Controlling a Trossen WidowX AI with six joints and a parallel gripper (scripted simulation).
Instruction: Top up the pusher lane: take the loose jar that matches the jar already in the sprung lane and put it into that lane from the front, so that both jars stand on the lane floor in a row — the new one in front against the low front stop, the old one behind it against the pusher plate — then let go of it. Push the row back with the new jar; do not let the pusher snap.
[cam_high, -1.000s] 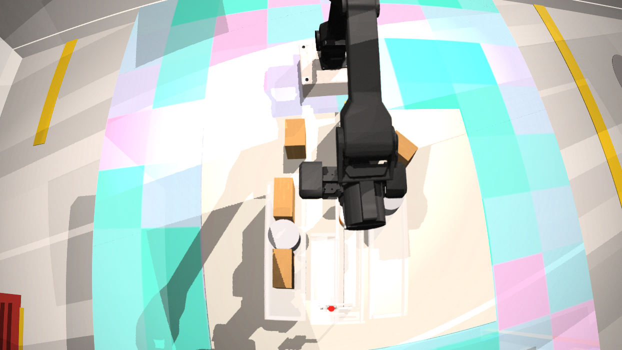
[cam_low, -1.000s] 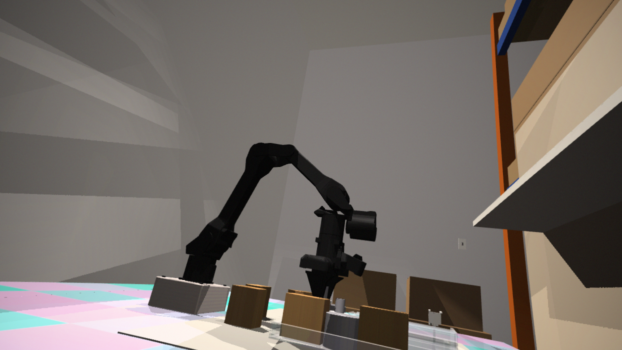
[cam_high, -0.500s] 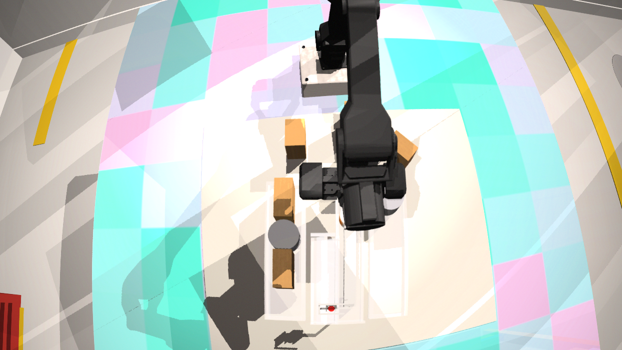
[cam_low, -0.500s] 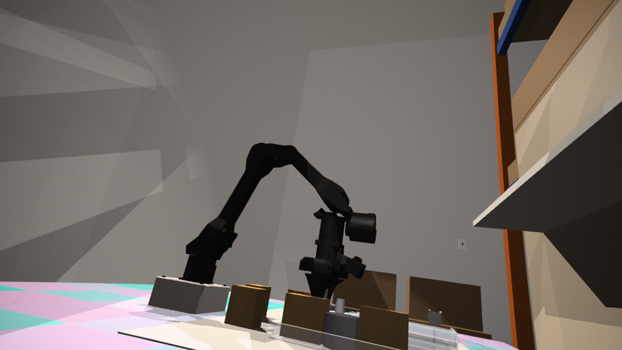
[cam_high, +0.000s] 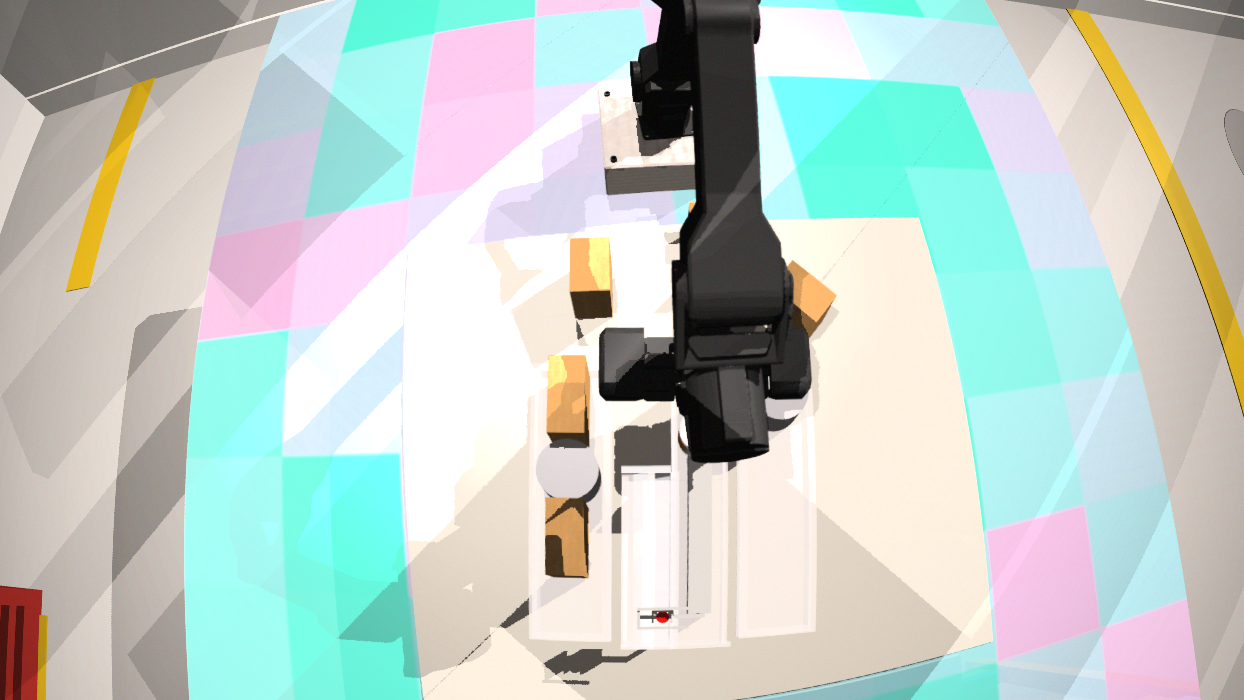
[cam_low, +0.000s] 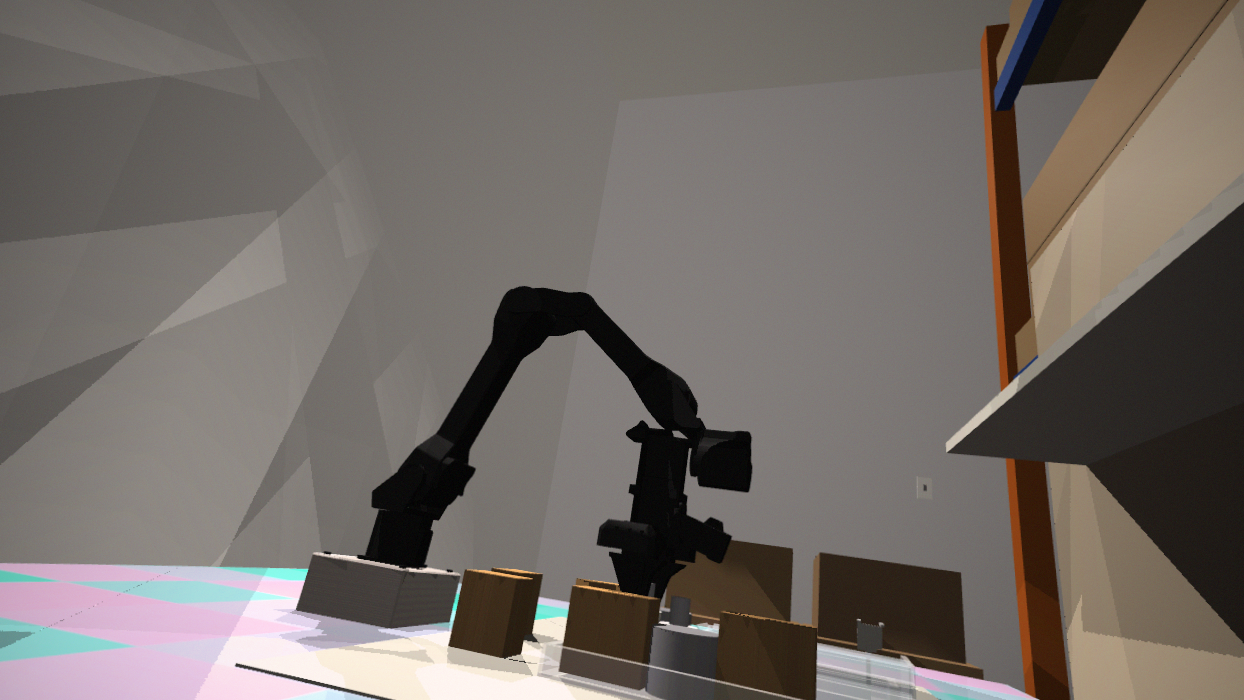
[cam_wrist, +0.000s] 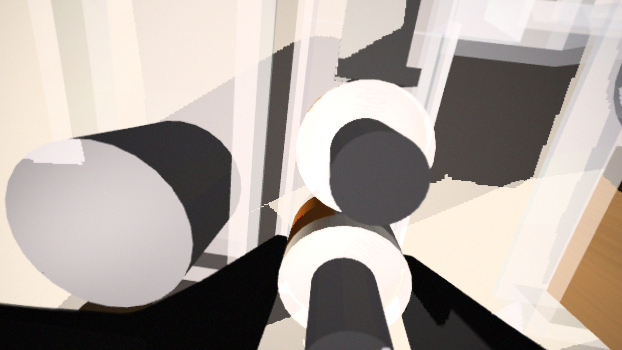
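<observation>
Jaws (cam_low: 650, 585) grip 1 upright jar (cam_wrist: 392, 295).

Black arm arched forward, wrist bent down, jaws (cam_low: 648, 592) partly closed

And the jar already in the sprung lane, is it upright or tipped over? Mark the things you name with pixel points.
Upright: in the wrist view, its white shoulder (cam_wrist: 314, 150) and dark cap (cam_wrist: 381, 177) face up toward the camera.
</observation>
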